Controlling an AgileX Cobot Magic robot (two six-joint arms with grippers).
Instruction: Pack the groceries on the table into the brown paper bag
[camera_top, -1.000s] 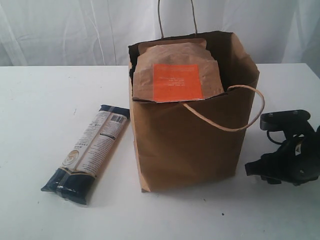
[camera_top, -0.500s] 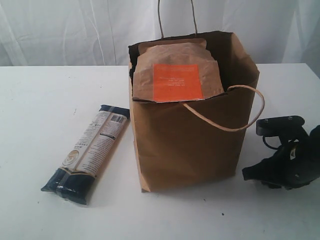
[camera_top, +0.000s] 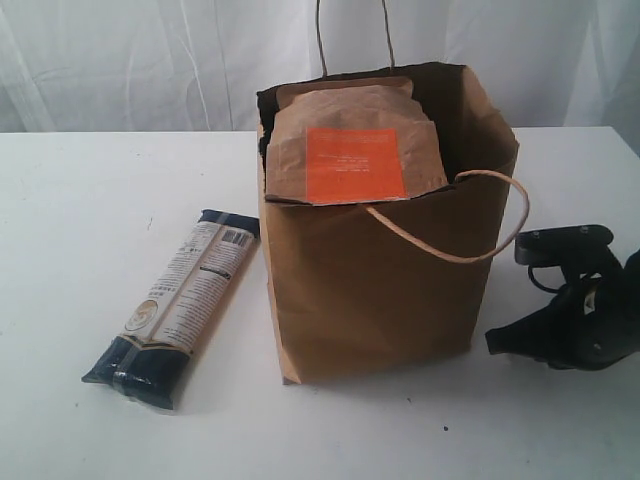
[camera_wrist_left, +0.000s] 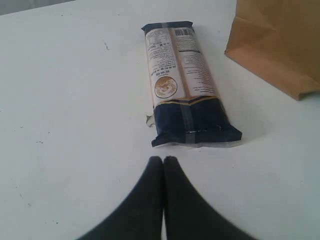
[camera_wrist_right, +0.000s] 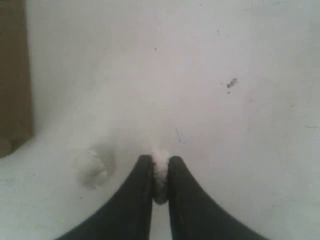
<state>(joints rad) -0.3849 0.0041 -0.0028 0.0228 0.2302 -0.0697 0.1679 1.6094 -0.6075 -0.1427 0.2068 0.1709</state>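
Note:
The brown paper bag (camera_top: 380, 290) stands upright mid-table (camera_top: 80, 200), and the brown orange-labelled pouch (camera_top: 355, 150) sticks out of its open top. The long dark-blue-and-beige pasta packet (camera_top: 175, 305) lies flat to the bag's left. In the left wrist view my left gripper (camera_wrist_left: 163, 159) is shut and empty, just short of the packet's (camera_wrist_left: 185, 85) dark end. My right gripper (camera_top: 500, 345) is low over the table right of the bag. Its jaws (camera_wrist_right: 160, 159) are closed on a small white lump. The other groceries are hidden.
A second small whitish lump (camera_wrist_right: 92, 167) lies on the table beside the right fingers. The bag's corner (camera_wrist_right: 14, 75) shows at the edge of the right wrist view. One twine handle (camera_top: 470, 225) droops over the bag's right side. A white curtain hangs behind.
The right gripper's jaws have closed from half open, and the arm has shifted slightly beside the bag. Bag, pouch and pasta packet have not moved.

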